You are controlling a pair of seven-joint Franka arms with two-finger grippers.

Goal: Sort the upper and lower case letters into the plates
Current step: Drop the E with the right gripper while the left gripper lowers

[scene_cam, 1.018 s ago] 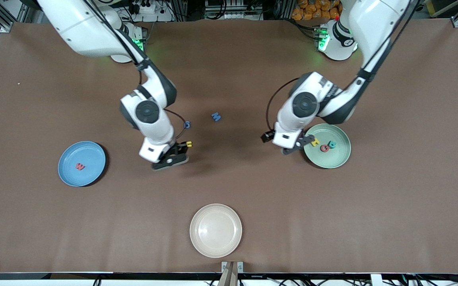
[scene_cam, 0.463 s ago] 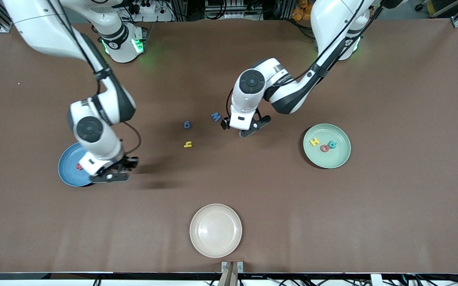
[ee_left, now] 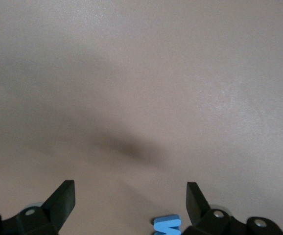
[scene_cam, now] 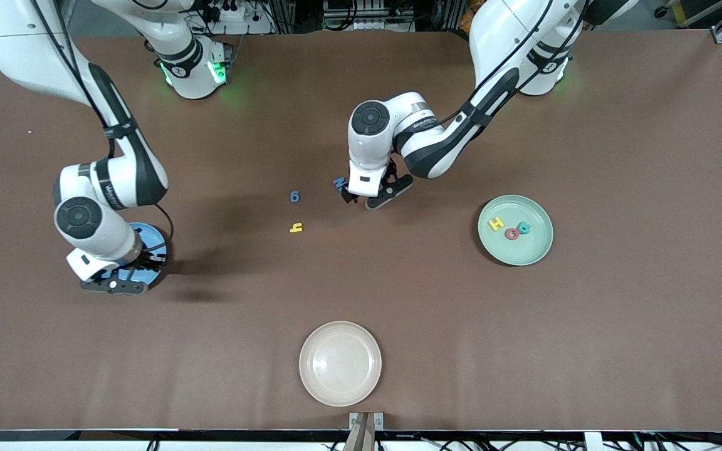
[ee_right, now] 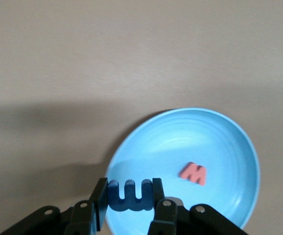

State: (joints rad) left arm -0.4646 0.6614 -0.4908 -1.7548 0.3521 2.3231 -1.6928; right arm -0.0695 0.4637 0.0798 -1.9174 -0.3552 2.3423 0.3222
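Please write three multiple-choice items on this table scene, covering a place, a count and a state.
1. The right hand is over:
A. the cream-white plate
B. the bright blue round plate
C. bare table

2. Letters in the pale mint green round plate:
A. one
B. three
C. five

3. The left hand, over the blue foam letter, is:
A. open
B. shut on a letter
C. holding a plate

Answers: 1 B, the right wrist view shows blue rim below its dark blue foam letter; 2 B, yellow, red and teal lie there; 3 A, its fingers stand wide apart.
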